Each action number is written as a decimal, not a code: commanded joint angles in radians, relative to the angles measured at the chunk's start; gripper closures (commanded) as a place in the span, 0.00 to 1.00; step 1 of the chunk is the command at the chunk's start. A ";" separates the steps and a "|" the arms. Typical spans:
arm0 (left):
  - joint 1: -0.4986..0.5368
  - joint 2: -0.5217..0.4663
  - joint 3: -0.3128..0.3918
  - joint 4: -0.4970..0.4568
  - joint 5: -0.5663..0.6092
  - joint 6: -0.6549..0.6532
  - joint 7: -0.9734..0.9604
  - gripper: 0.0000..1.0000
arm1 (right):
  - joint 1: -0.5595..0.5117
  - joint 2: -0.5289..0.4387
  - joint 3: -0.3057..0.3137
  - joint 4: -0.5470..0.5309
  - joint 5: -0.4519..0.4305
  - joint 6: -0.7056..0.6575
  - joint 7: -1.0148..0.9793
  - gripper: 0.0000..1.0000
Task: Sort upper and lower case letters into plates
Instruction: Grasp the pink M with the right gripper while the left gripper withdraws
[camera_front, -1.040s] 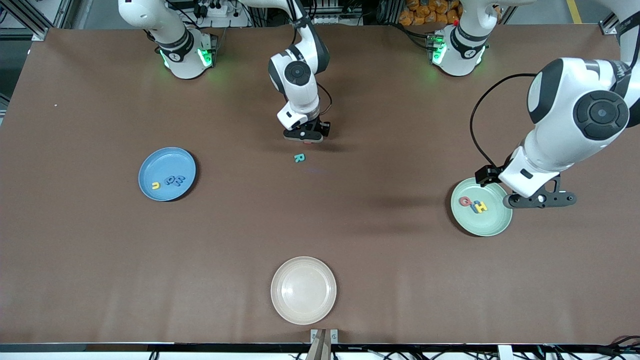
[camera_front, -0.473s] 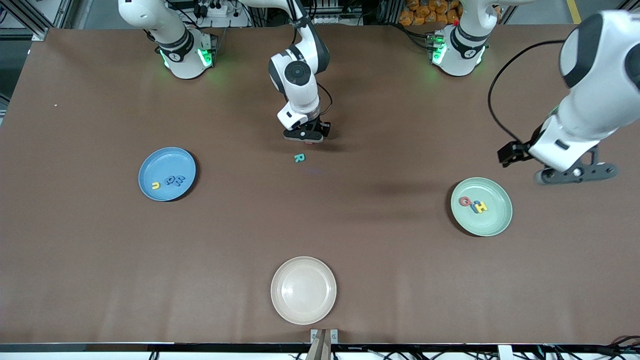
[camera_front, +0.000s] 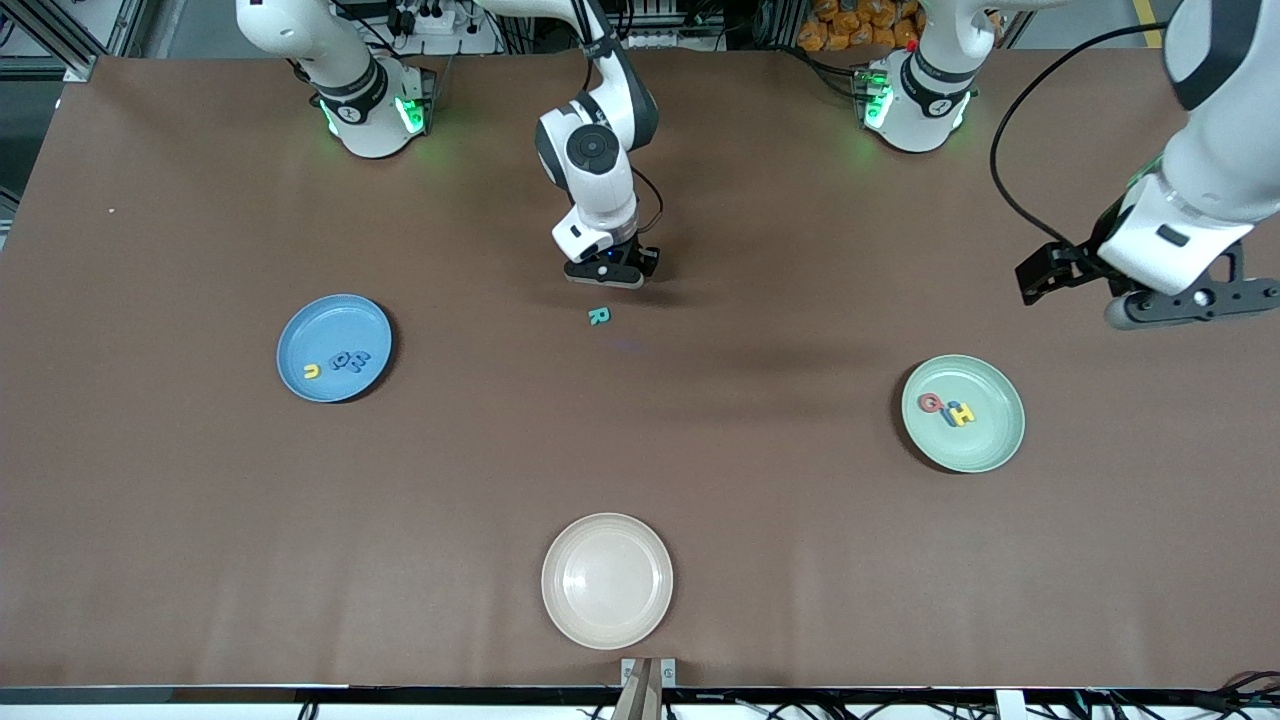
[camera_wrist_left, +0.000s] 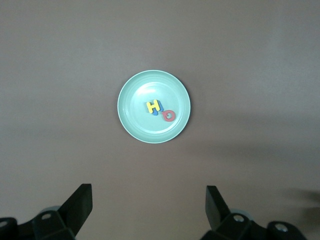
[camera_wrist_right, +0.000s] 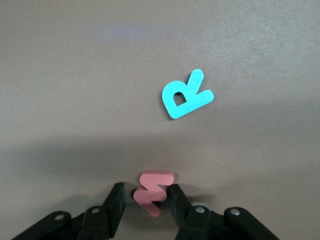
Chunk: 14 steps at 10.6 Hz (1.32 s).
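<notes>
Left hand (camera_front: 1180, 305) has been lifted off the mint plate (camera_front: 990, 450), fingers spread, nothing held; coral letter (camera_wrist_right: 153, 192) lies between right hand's part-open fingers beside teal R (camera_front: 598, 316)

My table (camera_front: 200, 520) is covered edge to edge by a matte brown sheet with faint creases and soft shadows near its middle. At 6 o'clock on it sits a cream plate (camera_front: 607, 580), just above a small metal bracket (camera_front: 648, 672) on the table's edge. Along 12 o'clock I see aluminium framing (camera_front: 60, 40), a power strip with cables (camera_front: 420, 18), and a pile of orange things (camera_front: 850, 22). At 1 o'clock a yellow floor line (camera_front: 1148, 20) shows.
</notes>
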 joint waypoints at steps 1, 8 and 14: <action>0.038 -0.003 -0.004 0.017 -0.030 -0.035 0.067 0.00 | -0.024 0.021 0.000 0.023 0.019 -0.006 0.007 0.54; 0.048 0.001 -0.017 0.019 -0.030 -0.051 0.084 0.00 | -0.024 0.019 0.000 0.022 0.018 -0.014 0.025 0.60; 0.036 0.003 -0.017 0.016 -0.028 -0.052 0.084 0.00 | -0.004 0.015 0.000 0.022 0.018 -0.054 0.038 0.59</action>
